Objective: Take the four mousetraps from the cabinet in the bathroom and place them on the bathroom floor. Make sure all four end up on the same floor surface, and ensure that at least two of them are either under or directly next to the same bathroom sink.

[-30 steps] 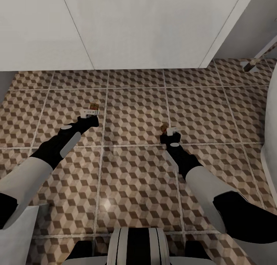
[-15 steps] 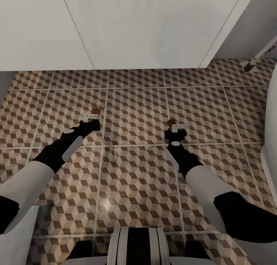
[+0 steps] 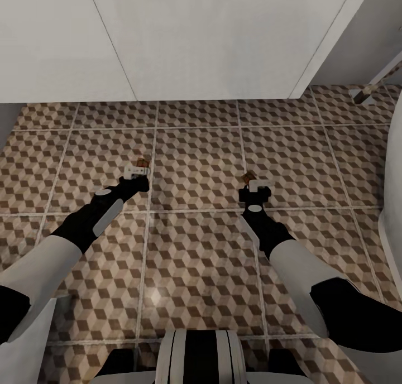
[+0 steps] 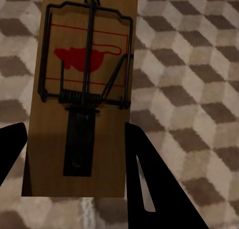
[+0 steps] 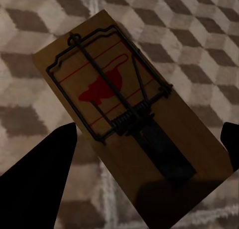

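L mousetrap (image 3: 142,162) & R mousetrap (image 3: 249,177) apart over bathroom floor (image 3: 195,149), white cabinet behind.

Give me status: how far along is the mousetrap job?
Done: two traps are out of the cabinet. In hand: the left gripper has one mousetrap between its fingers and the right gripper has another mousetrap, both low over the patterned bathroom floor. Left: neither is visibly released yet. The other two traps and the sink are out of frame, so their status is unknown.
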You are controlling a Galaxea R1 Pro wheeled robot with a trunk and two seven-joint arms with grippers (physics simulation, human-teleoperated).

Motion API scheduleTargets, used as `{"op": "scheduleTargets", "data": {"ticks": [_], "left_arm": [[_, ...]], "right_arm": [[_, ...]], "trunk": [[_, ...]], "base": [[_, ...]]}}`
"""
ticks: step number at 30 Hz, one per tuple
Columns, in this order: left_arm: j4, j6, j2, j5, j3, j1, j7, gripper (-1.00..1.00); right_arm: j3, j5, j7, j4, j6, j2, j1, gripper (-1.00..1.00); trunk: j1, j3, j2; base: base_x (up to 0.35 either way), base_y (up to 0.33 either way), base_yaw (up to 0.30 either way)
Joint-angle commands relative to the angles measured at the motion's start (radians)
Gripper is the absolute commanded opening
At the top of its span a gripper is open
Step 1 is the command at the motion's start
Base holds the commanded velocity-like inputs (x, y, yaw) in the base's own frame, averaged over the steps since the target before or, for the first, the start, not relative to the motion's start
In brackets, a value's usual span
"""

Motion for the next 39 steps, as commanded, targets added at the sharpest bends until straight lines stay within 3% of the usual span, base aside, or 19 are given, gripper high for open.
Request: {"op": "scheduleTargets", "data": {"ticks": [1,5,13,39], "left_arm": [[-0.002,0.003,-0.001,0.007,-0.003,-0.001,0.003,-1.0],[-0.002,0.004,-0.004,0.007,-0.003,-0.001,0.004,-1.0],[-0.002,0.005,-0.004,0.007,-0.004,0.0,0.004,-1.0],[-0.014,0.005,-0.004,0.005,-0.005,0.0,0.006,-1.0]], "right_arm": [[0.008,-0.008,-0.007,0.0,0.0,-0.001,-0.001,-1.0],[0.015,-0.008,-0.006,-0.002,-0.002,-0.001,-0.001,-1.0],[0.071,-0.008,-0.009,-0.007,-0.01,-0.001,-0.001,-1.0],[0.077,-0.008,-0.01,-0.006,-0.045,-0.001,-0.001,-1.0]], "trunk": [[0.0,-0.001,0.0],[0.0,-0.001,0.0],[0.0,-0.003,0.0],[0.0,-0.044,0.0]], "base": [[0.0,0.0,0.0],[0.0,0.0,0.0],[0.0,0.0,0.0],[0.0,0.0,0.0]]}}
